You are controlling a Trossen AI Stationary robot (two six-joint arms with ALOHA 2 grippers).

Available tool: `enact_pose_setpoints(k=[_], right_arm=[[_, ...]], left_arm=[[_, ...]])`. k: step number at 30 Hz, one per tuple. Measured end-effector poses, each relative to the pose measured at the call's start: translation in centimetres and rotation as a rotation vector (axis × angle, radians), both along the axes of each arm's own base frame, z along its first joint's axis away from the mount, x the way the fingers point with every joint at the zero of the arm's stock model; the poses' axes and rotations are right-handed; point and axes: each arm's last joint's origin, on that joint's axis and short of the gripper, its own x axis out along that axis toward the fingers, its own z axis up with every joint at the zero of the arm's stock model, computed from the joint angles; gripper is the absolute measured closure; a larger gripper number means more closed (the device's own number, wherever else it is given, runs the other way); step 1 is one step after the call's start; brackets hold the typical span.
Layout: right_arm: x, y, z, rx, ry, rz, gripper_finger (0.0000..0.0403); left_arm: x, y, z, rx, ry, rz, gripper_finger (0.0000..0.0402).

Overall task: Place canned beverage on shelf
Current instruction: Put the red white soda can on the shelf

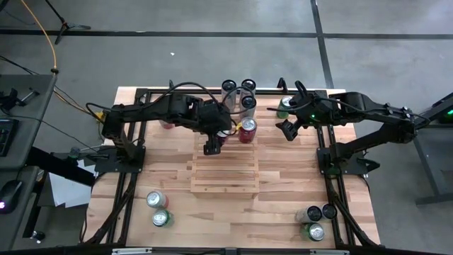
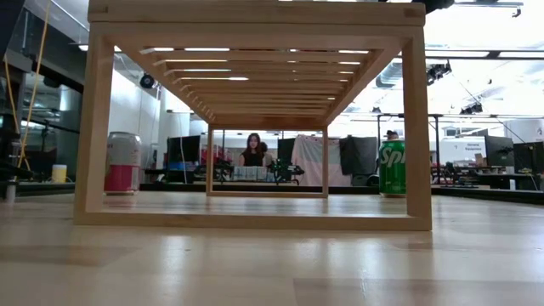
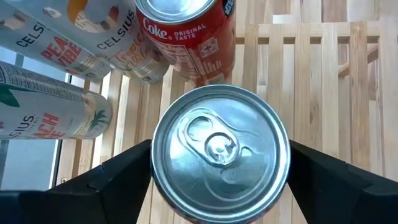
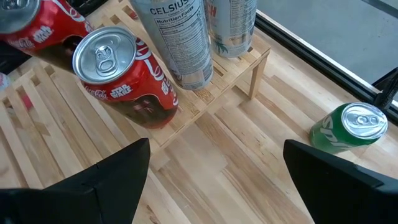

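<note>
L gripper (image 1: pixel 219 142), jaws apart either side of a red aluminium can (image 3: pixel 221 149) standing on the pale slatted wood shelf (image 1: pixel 225 177), could tip it into the neighbouring Coke can (image 3: pixel 186 34) when lifting; R gripper (image 1: pixel 289 127) waits open nearby.

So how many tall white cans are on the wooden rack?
3, clustered at one end of the rack: two cans side by side at its edge, a third just inward. The left arm might hide more.
</note>
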Motion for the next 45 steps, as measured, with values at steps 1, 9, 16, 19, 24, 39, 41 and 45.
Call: enact_pose_setpoints(k=[1, 9, 16, 19, 24, 39, 41, 45], right_arm=[[0.0, 0.0, 0.0, 0.001, -0.001, -0.002, 0.0049], [0.0, 0.0, 0.0, 0.005, -0.003, -0.006, 0.0049], [0.0, 0.0, 0.0, 0.005, -0.008, -0.006, 0.0049], [0.1, 0.0, 0.0, 0.005, -0.01, -0.006, 0.0049], [0.1, 0.0, 0.0, 0.005, -0.01, -0.006, 0.0049], [0.1, 0.0, 0.0, 0.005, -0.011, -0.005, 0.0049], [0.1, 0.0, 0.0, 0.005, -0.011, -0.006, 0.0049], [0.1, 0.0, 0.1, 0.005, -0.011, -0.006, 0.0049]], left_arm=[[0.0, 0.0, 0.0, -0.001, 0.0, 0.001, 0.0075], [0.8, 0.0, -0.5, -0.002, -0.006, 0.004, 0.0075], [1.5, 0.0, -1.1, -0.002, -0.008, 0.005, 0.0074], [1.6, 0.0, -1.0, -0.004, -0.026, 0.007, 0.0074], [1.7, 0.0, -0.9, -0.003, -0.032, 0.007, 0.0074], [2.4, 0.4, -2.2, 0.05, -0.042, 0.066, 0.0073], [2.4, 0.5, -2.3, 0.071, -0.04, 0.086, 0.0073], [2.3, 0.5, -2.3, 0.071, -0.043, 0.105, 0.0073]])
